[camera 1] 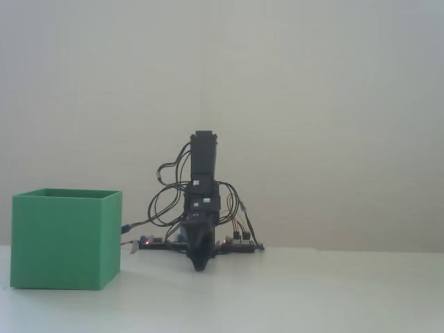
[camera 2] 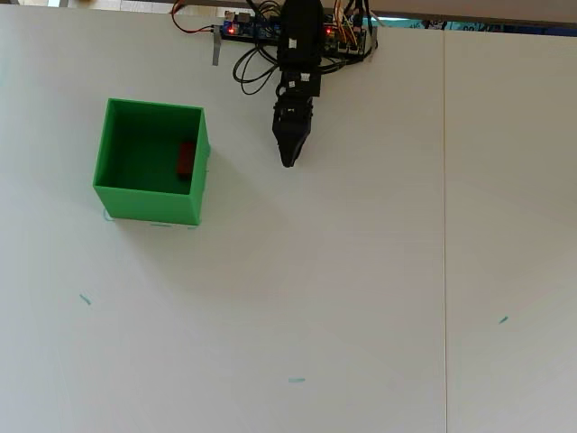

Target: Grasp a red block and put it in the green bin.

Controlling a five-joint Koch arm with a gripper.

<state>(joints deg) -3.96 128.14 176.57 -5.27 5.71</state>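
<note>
Inside the bin [camera 2: 113, 153], left of the fingers [camera 2: 288, 161] seen overhead, lies the block [camera 2: 186, 160], fingers apparently clenched, empty.

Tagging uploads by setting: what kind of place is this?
Likely a hobby bench or home lab: plain white table, bare wall, exposed wiring and boards at the arm's base, one green bin.

Low frontal view; distant top-down view.
</note>
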